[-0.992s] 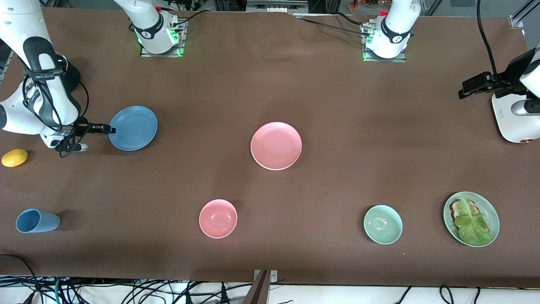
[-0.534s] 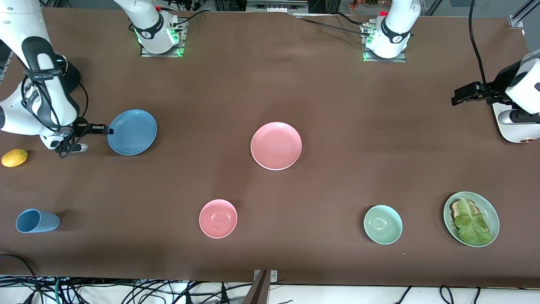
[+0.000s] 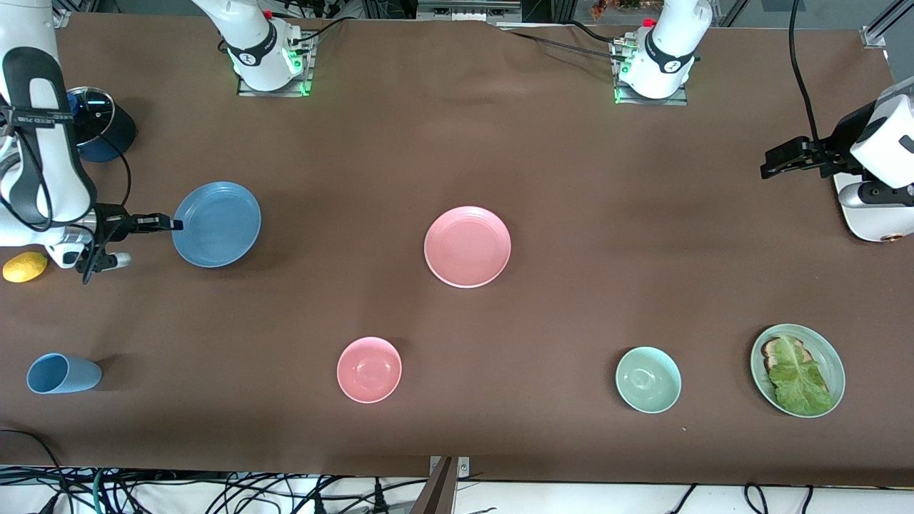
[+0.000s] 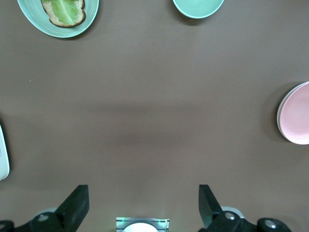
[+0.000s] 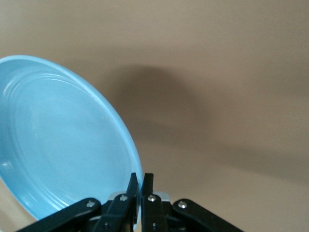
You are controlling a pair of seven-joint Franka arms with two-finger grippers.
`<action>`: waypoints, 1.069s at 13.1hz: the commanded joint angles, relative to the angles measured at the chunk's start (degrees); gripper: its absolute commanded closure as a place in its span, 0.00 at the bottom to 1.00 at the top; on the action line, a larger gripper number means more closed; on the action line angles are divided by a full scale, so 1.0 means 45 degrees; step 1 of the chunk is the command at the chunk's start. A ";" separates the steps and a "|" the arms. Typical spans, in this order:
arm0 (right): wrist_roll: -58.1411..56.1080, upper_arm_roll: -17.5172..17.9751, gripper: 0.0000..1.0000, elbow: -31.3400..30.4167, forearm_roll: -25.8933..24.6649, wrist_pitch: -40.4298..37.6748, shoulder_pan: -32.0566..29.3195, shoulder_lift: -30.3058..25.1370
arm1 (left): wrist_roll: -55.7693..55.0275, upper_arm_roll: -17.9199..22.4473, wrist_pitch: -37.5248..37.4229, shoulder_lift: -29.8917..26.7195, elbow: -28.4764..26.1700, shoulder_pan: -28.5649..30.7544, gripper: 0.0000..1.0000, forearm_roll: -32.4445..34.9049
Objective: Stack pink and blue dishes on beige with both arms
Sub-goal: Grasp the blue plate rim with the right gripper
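— Grippers first: what is each one doing?

— Right gripper [image 3: 173,224] has its fingers pressed together on the rim of the blue plate [image 3: 216,224], pinching it at the edge that faces the right arm's end of the bench [image 3: 457,143]. In the right wrist view the two black fingers [image 5: 132,193] meet on that rim and the plate [image 5: 58,145] tilts up off the brown surface, with its shadow lying apart from it. The left gripper [image 3: 770,162] hangs over bare bench near the left arm's end, fingers spread wide with nothing between them; the left arm waits there.

— Where are the other plates?

— The pink plate [image 3: 468,246] lies flat near the middle of the bench, well apart from both grippers. I cannot see a beige plate in any view.

— And around them?

— A pink bowl [image 3: 369,369] sits nearer the front camera than the pink plate. A pale green bowl [image 3: 648,379] stands toward the left arm's end, and beside it a green plate [image 3: 835,357] carries toast and lettuce. A blue cup [image 3: 63,373] lies on its side at the right arm's end, a lemon [image 3: 25,266] sits just beside the right arm, and a dark pot with a glass lid [image 3: 100,118] stands farther from the camera. A white appliance [image 3: 867,214] rests at the left arm's end, under the left arm's wrist.
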 commanded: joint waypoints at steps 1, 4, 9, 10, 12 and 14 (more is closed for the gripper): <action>0.2018 0.0023 1.00 0.0323 0.0159 -0.0741 0.1296 -0.0816 | 0.0159 0.0006 0.0244 -0.0111 -0.0282 -0.0057 0.00 0.0261; 0.4677 0.0314 1.00 0.0381 0.0430 -0.0722 0.2784 -0.1189 | 0.0140 0.0006 0.0283 0.0006 -0.0223 -0.0076 0.00 0.0241; 0.6669 0.2071 1.00 0.0557 0.2541 0.0678 0.3351 -0.1073 | 0.0140 0.0007 0.0283 0.0123 -0.0086 0.0002 0.00 0.0241; 0.7371 0.2325 1.00 0.0557 0.2600 0.1380 0.3818 -0.0976 | 0.0140 -0.0013 0.0264 0.0124 -0.0105 0.0002 0.00 0.0222; 0.8837 0.2542 1.00 0.0557 0.2834 0.3137 0.5163 -0.0645 | 0.0140 -0.0013 0.0264 0.0104 -0.0106 0.0002 0.00 0.0202; 0.9389 0.2581 1.00 0.0557 0.2874 0.4195 0.6182 -0.0196 | 0.0120 0.0006 0.0264 0.0104 -0.0106 0.0002 0.00 0.0163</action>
